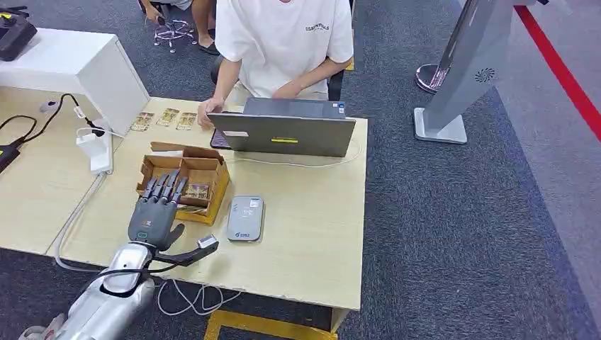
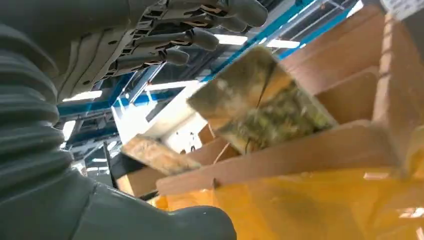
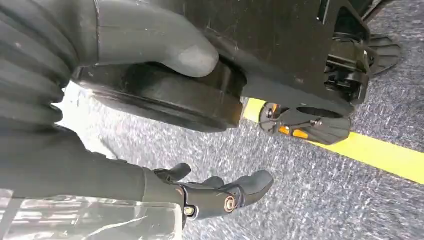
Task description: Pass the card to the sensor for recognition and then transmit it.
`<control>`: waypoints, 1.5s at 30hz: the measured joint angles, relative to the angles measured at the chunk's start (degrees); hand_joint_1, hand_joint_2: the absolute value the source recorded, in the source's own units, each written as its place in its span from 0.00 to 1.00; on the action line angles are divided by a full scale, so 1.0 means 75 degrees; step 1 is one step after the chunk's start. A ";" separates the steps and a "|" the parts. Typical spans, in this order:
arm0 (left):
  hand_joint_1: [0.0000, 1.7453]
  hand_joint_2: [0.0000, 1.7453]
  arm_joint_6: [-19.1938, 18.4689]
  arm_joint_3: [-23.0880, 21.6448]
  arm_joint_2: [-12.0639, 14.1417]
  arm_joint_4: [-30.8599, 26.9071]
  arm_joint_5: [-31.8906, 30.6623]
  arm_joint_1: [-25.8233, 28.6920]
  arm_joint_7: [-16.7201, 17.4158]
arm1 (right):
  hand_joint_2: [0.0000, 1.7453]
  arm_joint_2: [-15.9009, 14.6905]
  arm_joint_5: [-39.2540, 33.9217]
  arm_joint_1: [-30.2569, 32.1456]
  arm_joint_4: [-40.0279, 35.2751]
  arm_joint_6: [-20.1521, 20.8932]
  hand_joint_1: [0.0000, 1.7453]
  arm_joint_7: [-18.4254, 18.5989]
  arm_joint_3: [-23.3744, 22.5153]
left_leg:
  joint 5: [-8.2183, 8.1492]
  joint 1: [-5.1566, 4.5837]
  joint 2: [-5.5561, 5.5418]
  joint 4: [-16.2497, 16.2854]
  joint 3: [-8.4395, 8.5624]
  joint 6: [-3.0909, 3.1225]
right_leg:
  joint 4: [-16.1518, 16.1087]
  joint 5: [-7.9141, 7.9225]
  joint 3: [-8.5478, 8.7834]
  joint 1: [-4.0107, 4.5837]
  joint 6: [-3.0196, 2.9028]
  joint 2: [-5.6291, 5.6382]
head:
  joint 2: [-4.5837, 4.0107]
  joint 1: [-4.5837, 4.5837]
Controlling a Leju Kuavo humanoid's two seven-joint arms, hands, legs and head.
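sensor point(image 1: 245, 218) right of box point(image 1: 186, 173), laptop point(image 1: 283, 131) behind

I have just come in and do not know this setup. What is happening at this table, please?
The robot's left hand reaches over the cardboard box, fingers apart above the cards inside; it holds none yet. The grey card sensor lies on the table beside the box, untouched. The right hand hangs over the floor, holding nothing. A person sits behind a laptop across the table.

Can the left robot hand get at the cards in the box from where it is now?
Probably yes. The left robot hand is over the open cardboard box, fingers spread above the cards, and nothing covers them.
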 joint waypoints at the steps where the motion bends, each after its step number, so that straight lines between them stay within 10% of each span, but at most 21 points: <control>1: 0.00 1.00 0.0024 0.0018 0.0000 0.0044 0.0024 -0.0005 -0.0029 | 1.00 0.0000 -0.0018 0.0001 0.0000 0.0000 0.00 0.0000 -0.0003 | 0.0000 0.0000 0.0000 0.0000 0.0000 0.0000 | 0.0000 0.0000 0.0000 0.0000 0.0000 0.0000 | 0.0000 0.0000; 45: 0.00 1.00 0.0481 0.0047 -0.0009 -0.0279 -0.0122 0.0002 -0.0379 | 1.00 -0.0079 -0.0478 0.0055 0.0003 0.0026 0.00 -0.0152 -0.0184 | 0.0000 0.0000 -0.0001 0.0000 0.0000 0.0000 | 0.0000 0.0000 0.0001 0.0000 0.0000 -0.0001 | 0.0003 0.0000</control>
